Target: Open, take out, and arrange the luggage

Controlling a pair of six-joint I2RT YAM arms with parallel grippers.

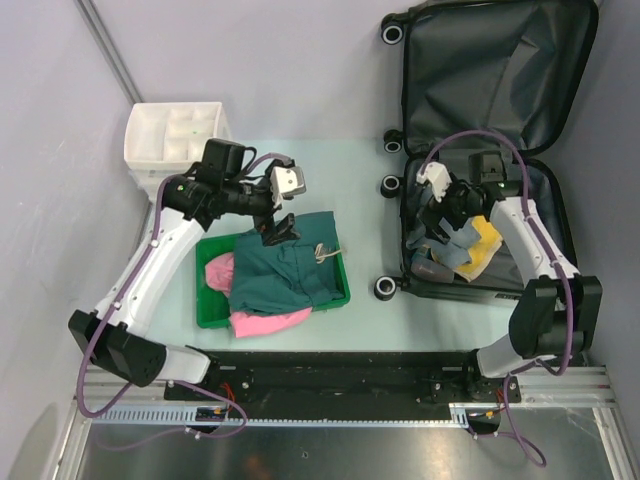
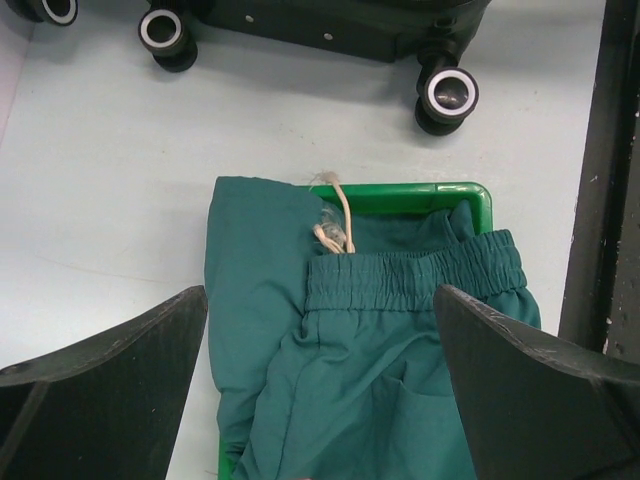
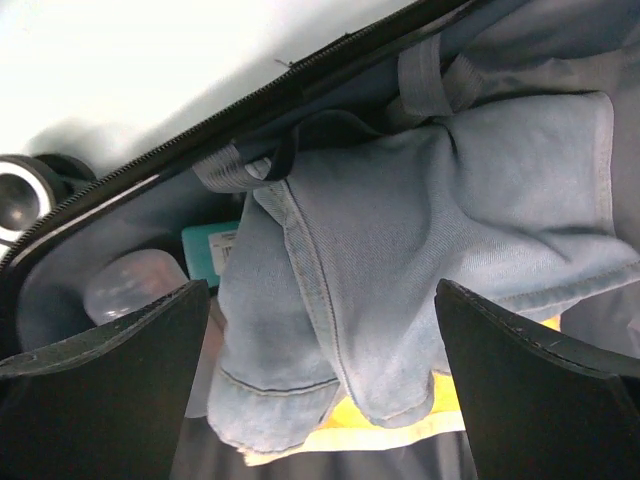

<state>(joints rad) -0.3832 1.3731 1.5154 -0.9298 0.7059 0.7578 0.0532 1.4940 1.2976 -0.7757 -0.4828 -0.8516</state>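
The luggage (image 1: 500,80) lies open at the upper right of the overhead view, its lid propped up and its lower half packed. The right pincer (image 3: 320,300) hangs over that lower half with its jaws spread wide and nothing between them. Directly below it is a pale denim garment (image 3: 440,190), bunched over something yellow (image 3: 400,415).

The step in hand looks like lifting this garment out. It is best to come down on the thick fold in the middle of the wrist view, not on the grey strap (image 3: 235,165) at the upper left, which would snag. The pincer should bite deep, then rise straight up past the shell's rim before moving sideways.

The left pincer (image 2: 320,300), also wide open and empty, hovers over the green shorts (image 2: 380,380) on the green tray (image 2: 420,195). It should stay clear of the drawstring.
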